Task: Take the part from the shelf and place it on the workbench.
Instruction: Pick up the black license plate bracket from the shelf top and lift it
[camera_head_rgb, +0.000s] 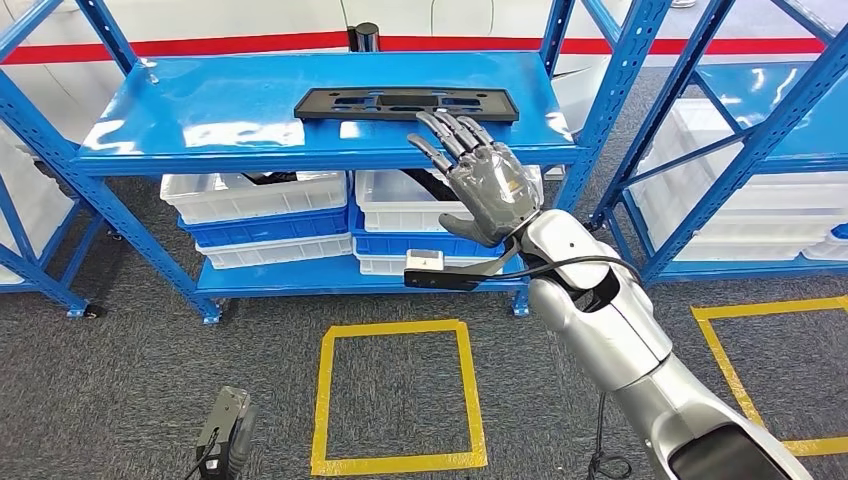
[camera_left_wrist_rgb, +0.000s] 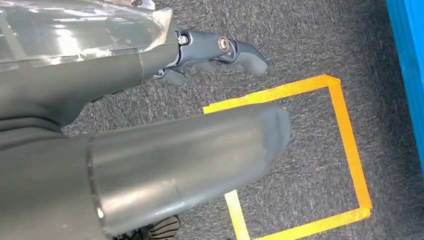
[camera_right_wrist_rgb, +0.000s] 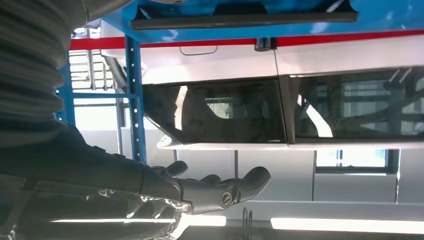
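At the front edge of the upper shelf deck (camera_head_rgb: 200, 130), right hand (camera_head_rgb: 480, 180) raised, fingers spread and straight, holding nothing; fingertips just short of the part's near edge, contact not evident. Part, a long flat black plastic panel (camera_head_rgb: 405, 104), lies untouched near the deck's front edge, toward its right end. Judgement: task barely begun; reach under way, grasp, lift, carry and placement on the workbench all remain. No workbench visible. Left hand (camera_left_wrist_rgb: 220, 52) hangs low over grey carpet beside a yellow tape square (camera_left_wrist_rgb: 345, 145), nothing in it, fingers look partly curled; cannot tell the exact set. Right wrist view gives the panel's edge (camera_right_wrist_rgb: 245, 21) side-on against blue decking; head view gives white bins (camera_head_rgb: 255, 195) on the shelf below.
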